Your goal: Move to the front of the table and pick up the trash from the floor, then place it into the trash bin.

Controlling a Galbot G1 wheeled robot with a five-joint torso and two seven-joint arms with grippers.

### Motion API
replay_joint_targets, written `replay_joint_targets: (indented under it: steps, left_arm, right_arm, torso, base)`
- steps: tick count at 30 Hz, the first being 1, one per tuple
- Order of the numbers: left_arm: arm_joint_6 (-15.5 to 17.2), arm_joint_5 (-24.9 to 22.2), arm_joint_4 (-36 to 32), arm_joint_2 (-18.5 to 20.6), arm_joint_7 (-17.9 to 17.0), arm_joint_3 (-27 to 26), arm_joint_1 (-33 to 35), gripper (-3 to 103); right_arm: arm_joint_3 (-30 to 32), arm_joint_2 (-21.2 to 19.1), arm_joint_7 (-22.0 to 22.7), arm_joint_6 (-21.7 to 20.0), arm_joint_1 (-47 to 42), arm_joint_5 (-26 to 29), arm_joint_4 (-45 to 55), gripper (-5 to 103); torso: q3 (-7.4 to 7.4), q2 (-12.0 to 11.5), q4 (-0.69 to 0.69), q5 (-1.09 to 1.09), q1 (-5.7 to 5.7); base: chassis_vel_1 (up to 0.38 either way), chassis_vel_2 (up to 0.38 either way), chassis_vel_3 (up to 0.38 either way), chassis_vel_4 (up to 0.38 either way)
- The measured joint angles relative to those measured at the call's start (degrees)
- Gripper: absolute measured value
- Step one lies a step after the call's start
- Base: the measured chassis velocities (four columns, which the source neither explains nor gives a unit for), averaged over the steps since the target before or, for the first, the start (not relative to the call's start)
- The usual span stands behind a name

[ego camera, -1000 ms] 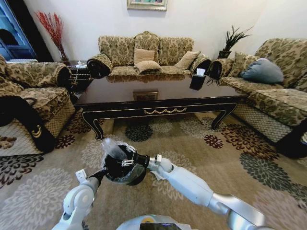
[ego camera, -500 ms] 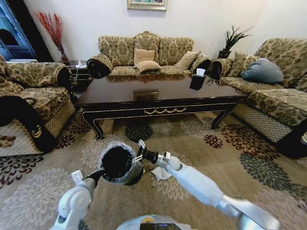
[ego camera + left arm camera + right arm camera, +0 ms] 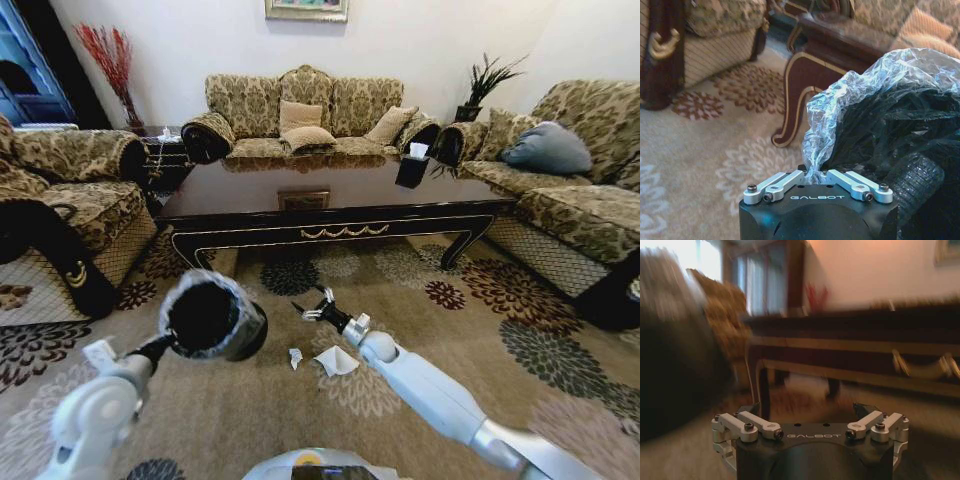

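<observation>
My left gripper point(image 3: 814, 175) is shut on the bag-lined rim of the black trash bin point(image 3: 210, 317), holding it off the floor at the left with its mouth tilted toward me. In the left wrist view the bin's point(image 3: 900, 135) crinkled liner rises right in front of the fingers. My right gripper point(image 3: 315, 308) hangs open and empty above the carpet, to the right of the bin. Trash lies below it: a white folded tissue point(image 3: 336, 360) and a small crumpled paper point(image 3: 295, 356). The dark table point(image 3: 330, 200) stands just beyond.
Patterned sofas ring the table on the left point(image 3: 70, 190), back point(image 3: 300, 120) and right point(image 3: 580, 190). A black tissue box point(image 3: 411, 168) sits on the tabletop. A curved table leg point(image 3: 792, 100) is close to the left gripper. Open carpet lies between me and the table.
The left arm has swung the bin left and away from the right gripper. The right gripper has pulled out from over the bin and reached forward; the floor trash is now uncovered.
</observation>
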Motion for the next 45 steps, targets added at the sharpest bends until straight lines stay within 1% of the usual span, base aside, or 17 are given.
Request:
replay_joint_targets:
  steps: [2, 3, 5, 6, 10, 11, 12, 13, 14, 15, 16, 18, 20, 27, 38, 44, 45]
  left_arm:
    - [0.7, -3.9, -1.4, 0.3, -3.6, -1.7, -1.1, 2]
    - [0.9, -4.8, -1.9, 0.4, -4.3, -2.2, -1.4, 2]
    - [1.0, -5.8, -2.6, 0.4, -4.8, -3.0, -1.4, 2]
    - [1.0, -5.8, -2.6, 0.4, -4.8, -3.0, -1.4, 2]
    - [1.0, -6.0, -3.8, -0.7, -4.9, -3.1, -1.1, 2]
    - [1.1, -5.9, -4.0, -1.1, -4.9, -2.9, -1.0, 2]
    - [1.1, -5.9, -4.0, -1.1, -4.9, -2.9, -1.0, 2]
    - [1.1, -5.9, -4.2, -1.3, -4.9, -2.6, -0.9, 2]
    - [1.1, -5.7, -4.4, -1.5, -4.7, -2.2, -0.8, 2]
    - [1.1, -5.6, -4.4, -1.5, -4.6, -2.0, -0.7, 2]
    - [1.1, -5.6, -4.4, -1.5, -4.6, -2.0, -0.7, 2]
    - [1.1, -5.5, -4.5, -1.5, -4.4, -1.7, -0.5, 2]
    - [1.1, -5.4, -4.5, -1.5, -4.3, -1.7, -0.4, 2]
    - [1.1, -4.9, -4.7, -1.5, -3.7, -1.3, 0.0, 2]
    - [1.1, -3.3, -4.6, -1.6, -2.9, 0.1, 0.1, 2]
    - [1.0, -2.7, -4.2, -1.7, -2.6, 0.9, -0.2, 2]
    - [1.0, -2.7, -4.1, -1.7, -2.5, 1.0, -0.3, 2]
  right_arm:
    - [-0.6, -0.7, 0.6, -3.8, -1.5, 1.8, -1.3, 100]
    - [-1.4, -0.9, 1.3, -5.4, -2.0, 3.2, -1.7, 100]
    - [-2.9, -1.0, 3.2, -8.2, -2.5, 5.8, -2.4, 100]
    - [-2.9, -1.0, 3.2, -8.2, -2.5, 5.8, -2.4, 100]
    - [-5.1, -0.7, 7.9, -12.2, -2.6, 7.8, -4.1, 100]
    - [-6.1, -0.3, 10.8, -13.7, -2.5, 9.0, -4.7, 100]
    - [-6.1, -0.3, 10.8, -13.7, -2.5, 9.0, -4.7, 100]
    - [-6.6, 0.0, 13.0, -14.3, -2.4, 10.5, -5.0, 100]
    - [-7.5, 0.7, 17.1, -15.4, -2.3, 13.2, -5.2, 100]
    - [-7.8, 1.1, 19.0, -15.8, -2.2, 14.1, -5.4, 100]
    - [-7.8, 1.1, 19.0, -15.8, -2.2, 14.1, -5.4, 100]
    - [-8.3, 2.9, 23.9, -16.4, -1.8, 15.2, -7.2, 100]
    - [-8.3, 4.0, 25.8, -16.8, -1.5, 15.7, -8.6, 100]
    - [-8.0, 5.4, 26.6, -17.0, -1.9, 16.7, -11.7, 100]
    - [-7.3, 5.1, 24.3, -15.7, -4.6, 16.3, -13.0, 100]
    - [-7.2, 6.1, 22.6, -14.5, -4.6, 14.4, -15.0, 100]
    - [-7.2, 6.2, 22.5, -14.4, -4.5, 14.2, -15.3, 95]
  torso:
    - [0.00, 0.0, 0.00, -0.02, 0.00]
    - [0.00, 0.0, -0.01, -0.03, 0.00]
    - [0.00, 0.0, -0.01, -0.01, 0.00]
    - [0.00, 0.0, -0.01, -0.01, 0.00]
    - [0.00, 0.0, 0.01, -0.02, 0.00]
    - [0.00, 0.0, 0.01, -0.02, 0.00]
    - [0.00, 0.0, 0.01, -0.02, 0.00]
    - [0.00, 0.0, 0.01, -0.03, 0.00]
    - [0.00, 0.0, 0.00, -0.02, 0.00]
    - [0.00, 0.0, 0.00, -0.02, 0.00]
    - [0.00, 0.0, 0.00, -0.02, 0.00]
    - [0.00, 0.0, 0.01, -0.02, 0.00]
    - [0.00, 0.0, 0.01, -0.02, 0.00]
    - [0.00, 0.0, 0.01, -0.02, 0.00]
    - [0.00, 0.0, 0.00, -0.02, 0.00]
    - [0.00, 0.0, 0.00, -0.01, 0.00]
    - [0.00, 0.0, 0.01, -0.01, 0.00]
  base:
    - [0.000, 0.000, 0.000, 0.000]
    - [0.000, 0.000, 0.000, 0.000]
    - [0.000, 0.000, 0.000, 0.000]
    - [0.000, 0.000, 0.000, 0.000]
    - [0.000, 0.000, 0.000, 0.000]
    - [0.000, 0.000, 0.000, 0.000]
    - [0.000, 0.000, 0.000, 0.000]
    - [0.000, 0.000, 0.000, 0.000]
    - [0.000, 0.000, 0.000, 0.000]
    - [0.000, 0.000, 0.000, 0.000]
    - [0.000, 0.000, 0.000, 0.000]
    - [0.000, 0.000, 0.000, 0.000]
    - [0.000, 0.000, 0.000, 0.000]
    - [0.000, 0.000, 0.000, 0.000]
    - [0.000, 0.000, 0.000, 0.000]
    - [0.000, 0.000, 0.000, 0.000]
    - [0.000, 0.000, 0.000, 0.000]
